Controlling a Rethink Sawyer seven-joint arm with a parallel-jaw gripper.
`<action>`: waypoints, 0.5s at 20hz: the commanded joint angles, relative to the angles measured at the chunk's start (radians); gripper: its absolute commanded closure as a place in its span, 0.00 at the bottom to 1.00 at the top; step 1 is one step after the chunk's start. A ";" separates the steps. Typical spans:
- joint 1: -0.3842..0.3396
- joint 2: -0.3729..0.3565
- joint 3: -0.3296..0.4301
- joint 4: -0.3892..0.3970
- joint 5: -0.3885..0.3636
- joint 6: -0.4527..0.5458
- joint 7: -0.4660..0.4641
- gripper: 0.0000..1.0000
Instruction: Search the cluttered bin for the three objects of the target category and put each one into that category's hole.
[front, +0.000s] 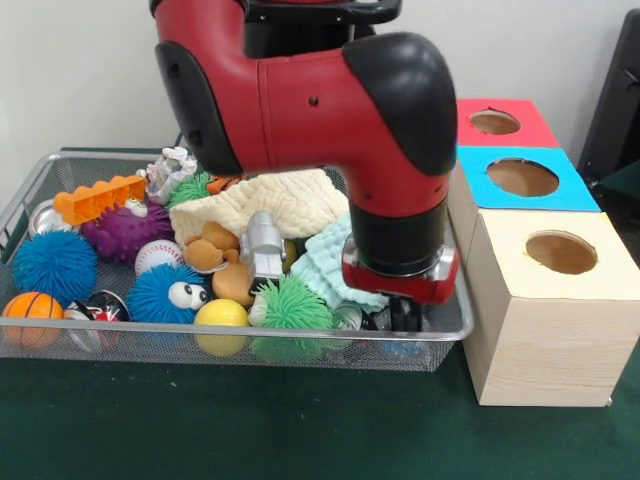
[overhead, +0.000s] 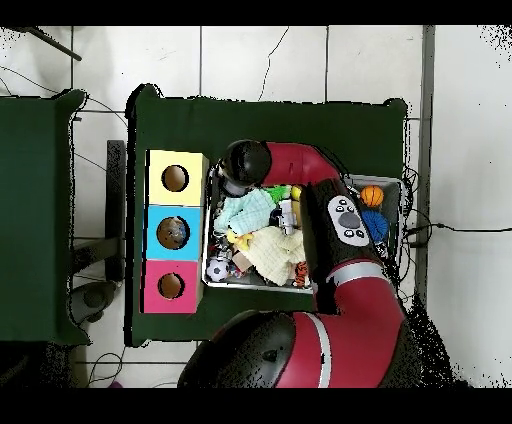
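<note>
Where the red and black arm (front: 330, 110) drops into the wire bin (front: 30, 195), its tool (front: 398, 315) is sunk among the clutter at the bin's 4 o'clock corner in the front view, and whether it is parted, closed or gripping anything cannot be told, since the wrist and the toys hide it. Just at 9 o'clock of the wrist lies a pale green cloth (front: 325, 262), and beyond that a cream knitted cloth (front: 285, 203) spreads across the middle of the bin. A spiky green ball (front: 292, 303) sits at 8 o'clock of the wrist, touching the front wire, with a yellow ball (front: 222, 314) beside it and a blue fuzzy ball with googly eyes (front: 165, 293) further toward 9 o'clock. A small grey robot figure (front: 263, 246) stands between the cloths and a brown plush toy (front: 213, 258). Toward the bin's 9 o'clock end are a blue spiky ball (front: 53, 265), a small basketball (front: 33, 306), a purple spiky ball (front: 125, 230), a baseball (front: 157, 256) and an orange toothed block (front: 100, 197). On the green tabletop (front: 200, 430), at 3 o'clock of the bin and touching it (seen from the front), stand three boxes in a row, each with a round hole on top: a cream box (front: 550, 290) nearest, a blue box (front: 525, 178) behind it, a red box (front: 497, 122) farthest. From overhead the arm covers much of the bin.
</note>
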 joint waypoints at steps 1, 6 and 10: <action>-0.026 -0.092 0.113 0.084 0.009 0.098 -0.212 1.00; -0.037 -0.089 0.124 0.098 -0.010 0.086 -0.231 0.00; -0.030 -0.078 0.114 0.098 -0.026 0.062 -0.203 0.00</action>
